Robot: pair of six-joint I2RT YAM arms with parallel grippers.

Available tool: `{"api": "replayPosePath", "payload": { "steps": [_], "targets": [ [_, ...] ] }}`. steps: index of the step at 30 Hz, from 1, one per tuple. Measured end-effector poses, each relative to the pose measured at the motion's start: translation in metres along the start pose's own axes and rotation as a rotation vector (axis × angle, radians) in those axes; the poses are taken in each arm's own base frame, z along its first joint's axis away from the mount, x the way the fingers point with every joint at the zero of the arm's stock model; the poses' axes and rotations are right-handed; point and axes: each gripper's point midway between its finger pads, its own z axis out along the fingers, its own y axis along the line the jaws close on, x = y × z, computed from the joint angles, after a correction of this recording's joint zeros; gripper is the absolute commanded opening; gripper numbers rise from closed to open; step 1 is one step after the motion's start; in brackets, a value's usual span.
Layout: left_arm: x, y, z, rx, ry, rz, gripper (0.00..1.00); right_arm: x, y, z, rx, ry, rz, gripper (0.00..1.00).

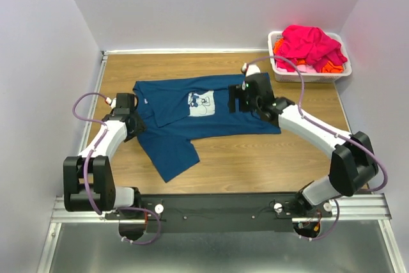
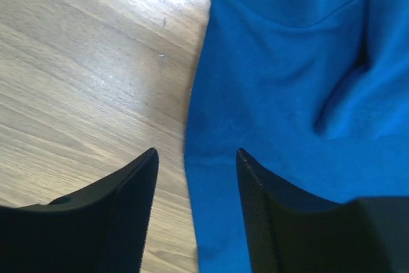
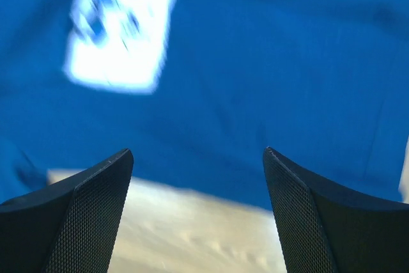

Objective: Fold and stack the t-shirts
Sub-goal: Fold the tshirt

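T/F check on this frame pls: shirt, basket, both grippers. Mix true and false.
1. The blue shirt lies print up on the table. True.
2. The basket is empty. False: it holds pink shirts and orange shirts.
3. The left gripper and right gripper are both open. True.
4. The left gripper is over the basket. False: it straddles the blue shirt's edge, one finger over wood and one over cloth.

Chest print (image 3: 121,33) — blurred, cartoon illegible.
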Motion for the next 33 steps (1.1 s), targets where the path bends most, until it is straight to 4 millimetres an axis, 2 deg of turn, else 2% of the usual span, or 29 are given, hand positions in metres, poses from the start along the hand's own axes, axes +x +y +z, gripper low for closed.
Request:
{"api": "replayPosePath", "payload": {
  "steps": [1,4,6,9,12,17,26,28,31,32,33],
  "targets": [
    [0.002,0.001,0.002,-0.008,0.008,-0.003,0.52,0.022,-0.005,0.0,0.008,0.043,0.0,0.89],
    [0.007,0.003,0.01,-0.032,0.041,-0.005,0.5,0.068,-0.018,-0.006,0.03,0.144,-0.001,0.89],
    [0.011,0.004,0.017,-0.051,0.068,0.001,0.49,0.082,-0.022,-0.011,0.036,0.172,0.003,0.89],
    [0.013,0.006,0.022,-0.07,0.086,0.006,0.49,0.085,-0.024,-0.02,0.032,0.164,0.016,0.89],
    [0.011,0.005,0.027,-0.084,0.096,0.01,0.43,0.083,-0.024,-0.027,0.028,0.144,0.026,0.89],
    [0.016,0.008,0.032,-0.105,0.12,0.021,0.43,0.088,-0.032,-0.034,0.053,0.136,0.027,0.89],
    [0.019,0.011,0.031,-0.102,0.113,0.02,0.46,0.084,-0.04,-0.044,0.083,0.091,0.045,0.89],
    [0.019,0.011,0.032,-0.1,0.11,0.019,0.42,0.087,-0.043,-0.046,0.095,0.091,0.045,0.89],
    [0.019,0.009,0.032,-0.09,0.104,0.015,0.19,0.094,-0.05,-0.048,0.117,0.095,0.049,0.89],
    [0.019,0.009,0.032,-0.087,0.103,0.018,0.17,0.095,-0.053,-0.049,0.124,0.095,0.055,0.89],
    [0.019,0.009,0.032,-0.086,0.103,0.017,0.11,0.095,-0.058,-0.049,0.138,0.093,0.069,0.88]
  ]
}}
